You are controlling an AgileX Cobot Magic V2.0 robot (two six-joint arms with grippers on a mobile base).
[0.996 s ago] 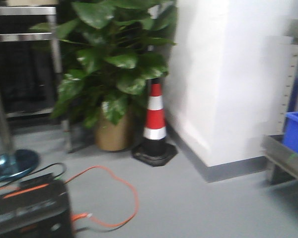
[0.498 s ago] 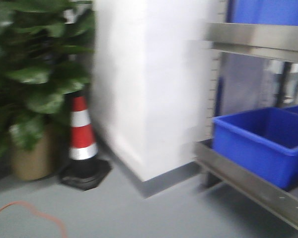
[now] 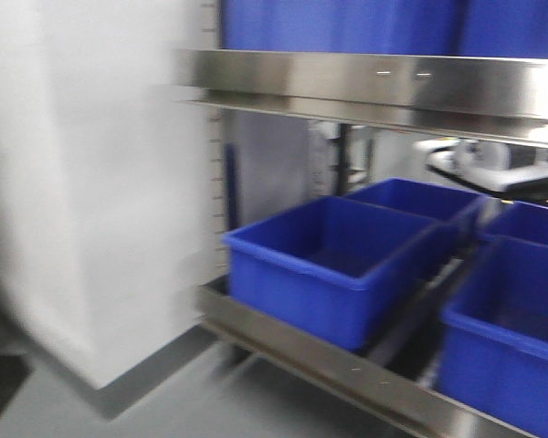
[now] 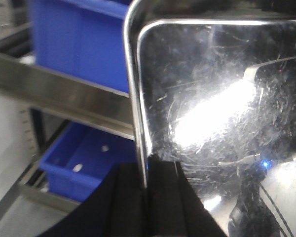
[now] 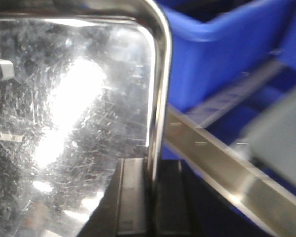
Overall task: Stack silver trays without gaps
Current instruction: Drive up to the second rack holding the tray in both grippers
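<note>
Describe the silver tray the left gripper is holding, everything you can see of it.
The tray is shiny metal, likely steel: a flat, finely scratched bottom mirroring a bright light, a rounded corner, a raised rolled rim. The left gripper is shut on that rim, one black finger each side. The right gripper is shut on the rim too. Blue bins on a shelf lie behind. Only part shows.

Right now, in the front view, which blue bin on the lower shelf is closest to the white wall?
The front-left bin, at the shelf's left end; the others sit behind it or farther right.
</note>
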